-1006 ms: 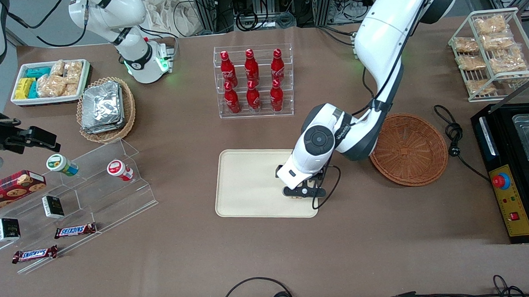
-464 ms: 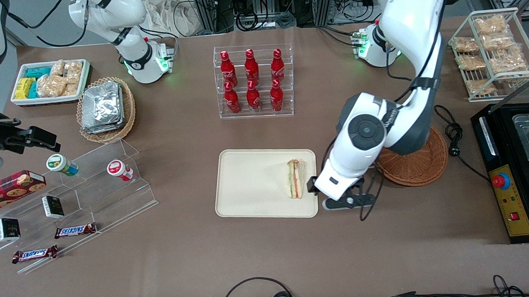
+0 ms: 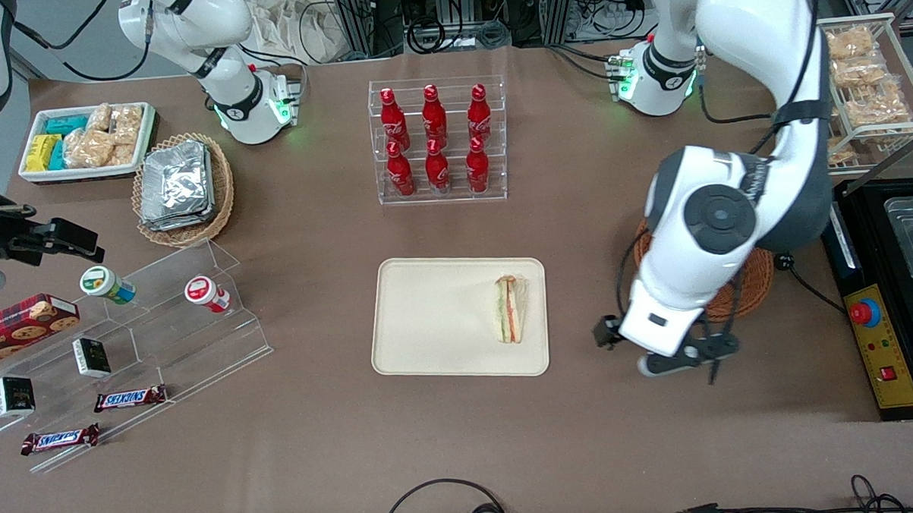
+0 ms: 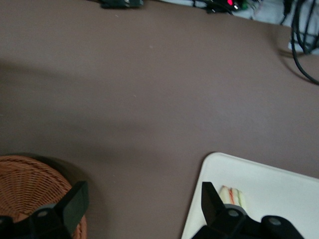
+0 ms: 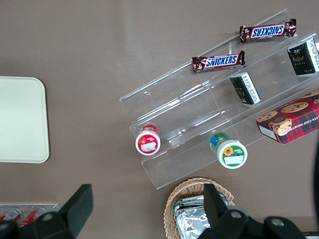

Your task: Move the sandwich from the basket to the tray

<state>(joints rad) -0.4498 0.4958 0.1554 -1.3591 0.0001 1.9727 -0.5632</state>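
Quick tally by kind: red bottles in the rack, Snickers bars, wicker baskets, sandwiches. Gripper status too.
Red bottles: 6
Snickers bars: 2
Wicker baskets: 2
Sandwich: 1, on the tray
Total: 11
Left gripper: open, empty, above the table between tray and basket.

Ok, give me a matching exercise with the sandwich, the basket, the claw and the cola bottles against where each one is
Things:
1. sandwich
2. basket
3. claw
4. cola bottles

Places or states:
A. in a clear rack
B. open, above bare table between tray and basket
C. partly hidden under the working arm
D. lying on the tray

Pairs: 1-D, 2-C, 3-B, 4-A
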